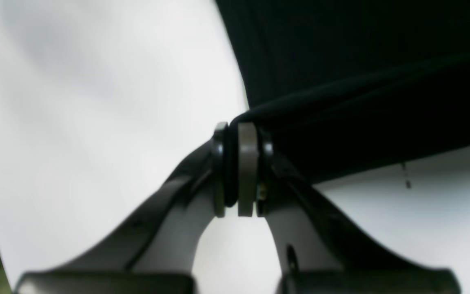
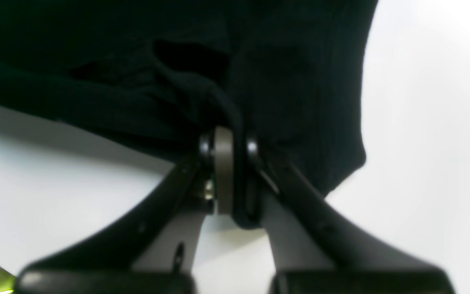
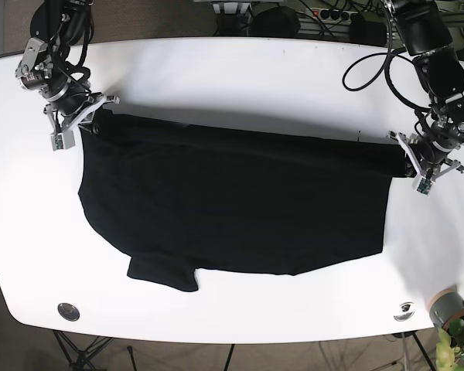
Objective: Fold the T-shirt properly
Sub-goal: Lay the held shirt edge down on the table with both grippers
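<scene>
Here, both sets of fingers pinch the black T-shirt [image 3: 232,201].
The left gripper [image 3: 411,164] clamps its corner at the frame's right, the right gripper [image 3: 93,122] its corner at upper left; the cloth stretches between them across the white surface [image 3: 240,69].

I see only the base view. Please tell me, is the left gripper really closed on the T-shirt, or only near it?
Observer: The left wrist view shows the left gripper shut, with a fold of the black T-shirt pinched between its pads.
Operator: And the right one?
Observer: The right gripper is also shut on bunched cloth.
Operator: Does the cloth hang free at the left gripper?
Observer: Beyond the left gripper it stretches away in a taut ridge, above the white table.
</scene>
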Controlling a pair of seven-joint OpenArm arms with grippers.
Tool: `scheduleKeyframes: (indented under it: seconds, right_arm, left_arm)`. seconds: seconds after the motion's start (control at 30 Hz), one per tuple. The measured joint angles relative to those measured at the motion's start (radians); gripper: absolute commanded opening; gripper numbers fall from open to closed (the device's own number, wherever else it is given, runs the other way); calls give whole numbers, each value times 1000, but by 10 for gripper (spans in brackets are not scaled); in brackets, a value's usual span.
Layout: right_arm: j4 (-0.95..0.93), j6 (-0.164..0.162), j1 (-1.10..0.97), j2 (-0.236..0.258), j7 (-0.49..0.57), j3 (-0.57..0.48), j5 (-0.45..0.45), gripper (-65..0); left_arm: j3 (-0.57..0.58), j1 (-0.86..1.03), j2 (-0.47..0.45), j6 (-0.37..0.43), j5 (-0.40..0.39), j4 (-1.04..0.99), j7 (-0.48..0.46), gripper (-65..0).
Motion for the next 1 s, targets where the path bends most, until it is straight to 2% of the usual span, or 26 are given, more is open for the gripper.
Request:
scheduleKeyframes:
  seconds: [0.1,0.17,0.23,0.27,0.33,0.43,0.47,0.6,0.73,0.8,0.87,1.0]
  right_arm:
    - [-10,-10,23,0,-15,0,-23,-615]
    - [-10,-8,36,0,-10,0,-16,-572]
    - [-9,-8,44,0,2,0,-14,-465]
    - [-9,-8,45,0,2,0,-15,-428]
    - [-9,-9,47,1,-3,3,-19,-290]
    - [-9,-11,56,0,-7,7,-23,-162]
    - [-8,-11,61,0,-6,7,-19,-144]
    - [31,-4,66,-11,-5,64,-9,-141]
    - [91,-3,41,-6,-6,114,-18,-141]
    - [126,50,30,-18,-9,147,11,-141]
    - [140,79,31,-48,-6,198,71,-141]
    - [142,87,31,-51,-76,232,101,-141]
  left_arm:
    - [23,-31,-3,6,15,-43,4,-646]
    - [50,-53,-8,7,16,-68,4,-585]
    - [72,-69,-20,6,6,-85,1,-478]
    - [84,-79,-26,7,5,-95,0,-449]
    - [95,-94,-35,8,13,-112,2,-339]
    - [97,-121,-36,8,17,-133,3,-246]
    - [97,-131,-36,8,19,-134,4,-237]
    - [74,-155,-36,7,5,-134,0,-236]
    - [-13,-177,-40,7,4,-134,1,-232]
    - [-71,-187,-49,9,6,-134,0,-232]
    - [-104,-190,-53,11,5,-135,0,-235]
    - [-89,-169,-54,18,17,-137,-10,-235]
